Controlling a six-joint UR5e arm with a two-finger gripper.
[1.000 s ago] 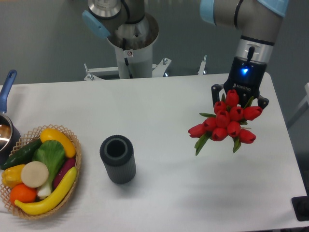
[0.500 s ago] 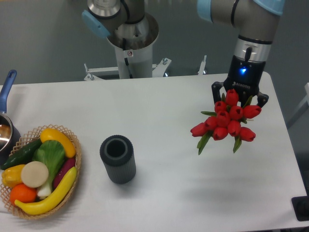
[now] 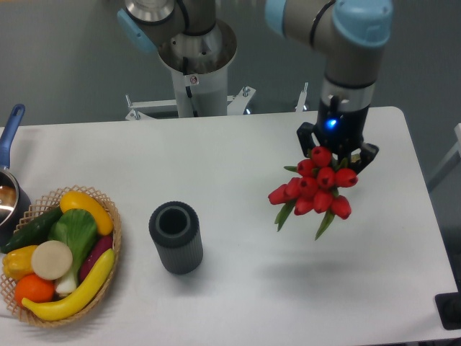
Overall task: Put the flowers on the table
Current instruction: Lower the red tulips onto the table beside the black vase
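Note:
The flowers (image 3: 314,189), a bunch of red tulip buds with green leaves, hang in the air over the right half of the white table (image 3: 238,158). My gripper (image 3: 336,149) is directly above and behind the bunch and is shut on it. The stems are hidden behind the buds and the gripper body. A faint shadow of the bunch lies on the table below it.
A dark grey ribbed cylinder vase (image 3: 175,237) stands left of centre. A woven basket (image 3: 108,216) of colourful vegetables sits at the front left. A pot with a blue handle (image 3: 10,130) is at the left edge. The robot base (image 3: 196,65) stands behind the table.
My gripper has moved left and a little toward the middle of the table, carrying the flowers with it. The vase and basket have not moved.

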